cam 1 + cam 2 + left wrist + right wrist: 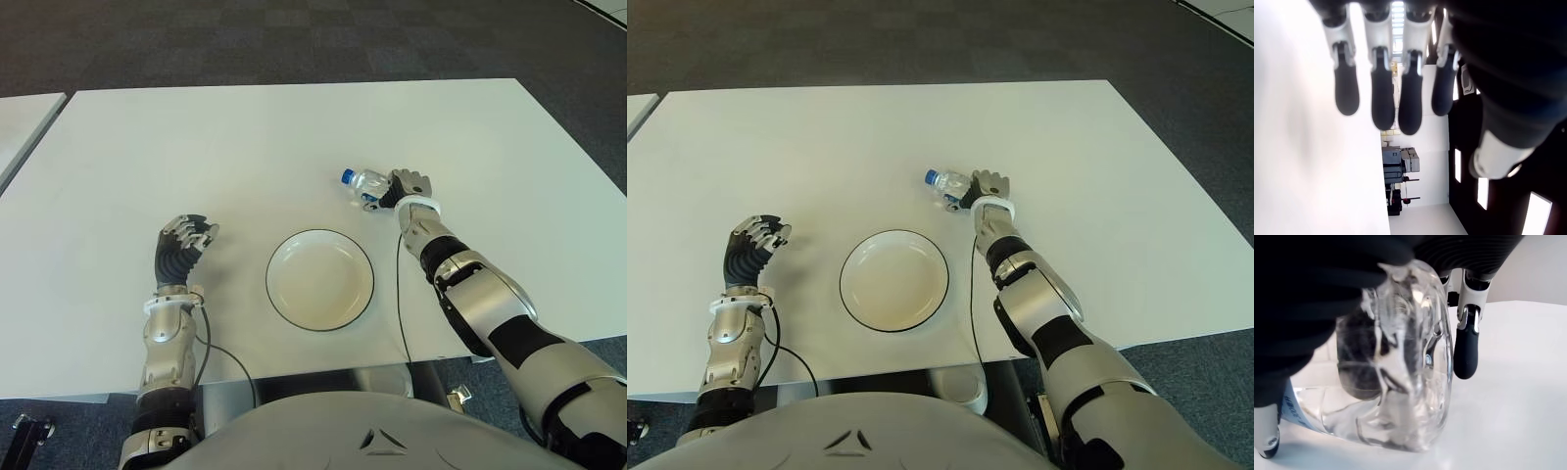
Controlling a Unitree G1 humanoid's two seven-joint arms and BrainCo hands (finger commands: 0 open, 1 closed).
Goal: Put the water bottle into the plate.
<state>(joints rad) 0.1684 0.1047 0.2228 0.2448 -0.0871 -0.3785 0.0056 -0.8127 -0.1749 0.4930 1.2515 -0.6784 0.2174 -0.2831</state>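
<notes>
My right hand (409,186) grips the water bottle (366,183) around its body; thin, clear plastic looks light, crushable, slippery; left hand (186,238) empty, fingers loosely curled

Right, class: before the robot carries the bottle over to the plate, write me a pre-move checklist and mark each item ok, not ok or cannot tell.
1. Right robot hand wrapped around the water bottle: ok.
2. Bottle lifted clear of the table: cannot tell; the right wrist view shows it low, at the surface.
3. Blue cap on: ok.
4. Plate holds nothing: ok.
5. Path from bottle to plate free of objects: ok.
6. Left robot hand away from the plate, on its left, holding nothing: ok.
</notes>
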